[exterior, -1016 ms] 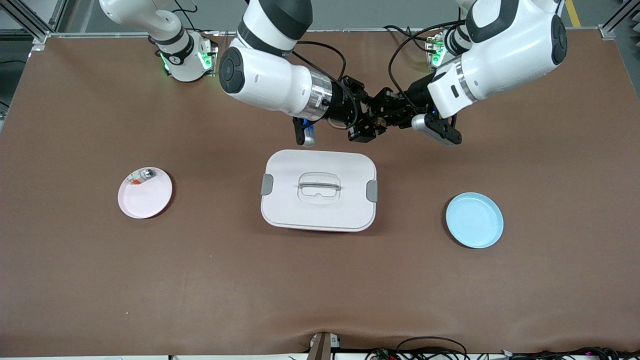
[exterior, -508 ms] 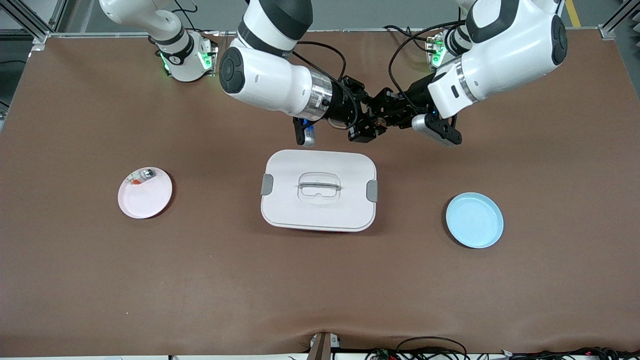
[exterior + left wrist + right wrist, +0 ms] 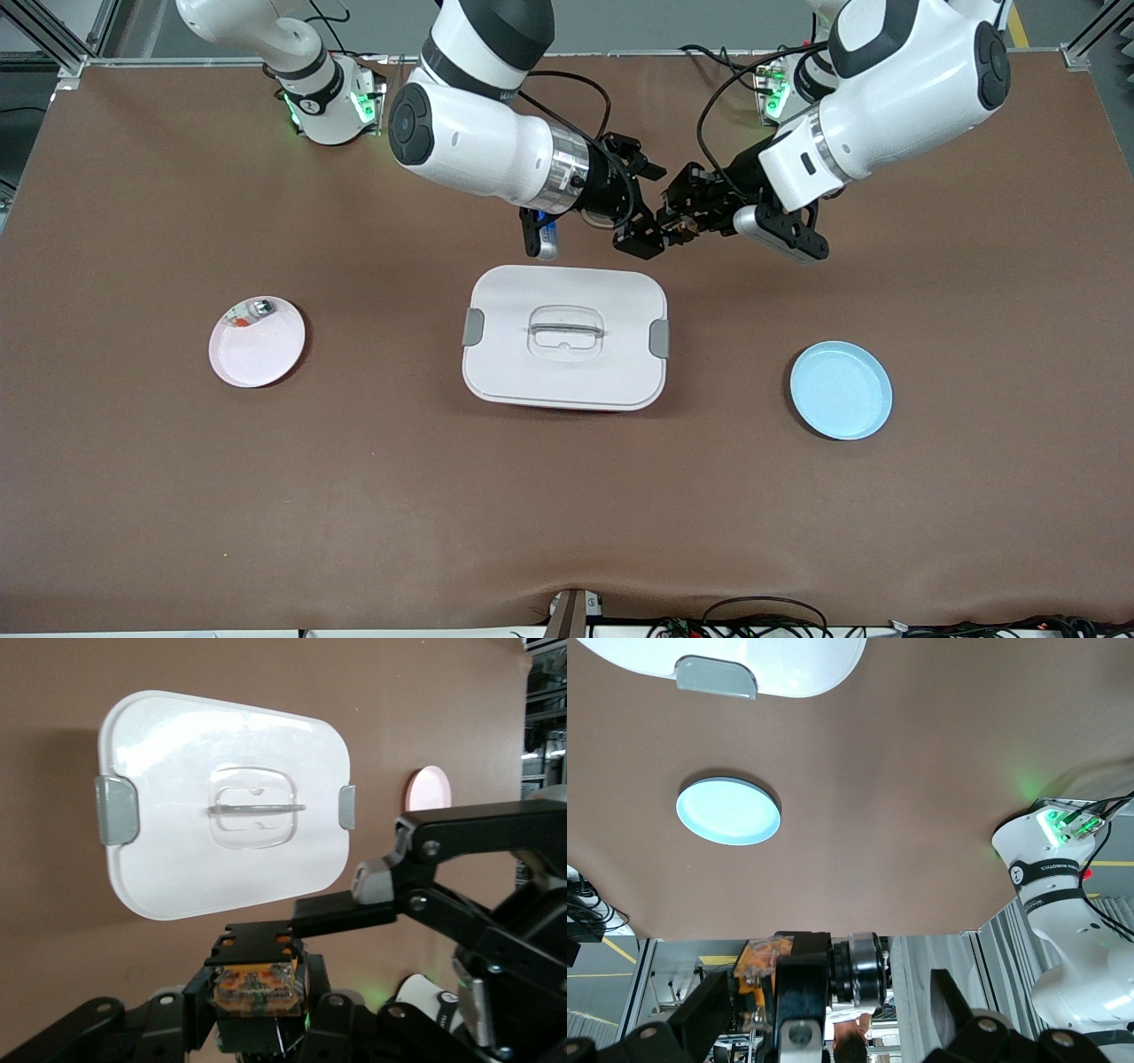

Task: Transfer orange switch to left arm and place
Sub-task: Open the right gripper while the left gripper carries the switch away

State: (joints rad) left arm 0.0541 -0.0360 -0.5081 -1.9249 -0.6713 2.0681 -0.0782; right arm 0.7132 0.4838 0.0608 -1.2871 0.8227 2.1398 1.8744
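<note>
Orange switch [image 3: 257, 981] sat pinched in the left gripper [image 3: 680, 223] above bare table toward the robots' edge, farther from the front camera than the box [image 3: 565, 337]. Just beside it, the right gripper [image 3: 640, 202] hung with fingers spread wide, holding nothing, clear of the switch.

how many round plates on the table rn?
2. The pink plate lies toward the right arm's end of the table, with a small clear-and-grey part on it. The light-blue plate lies toward the left arm's end. None seems hidden.
</note>
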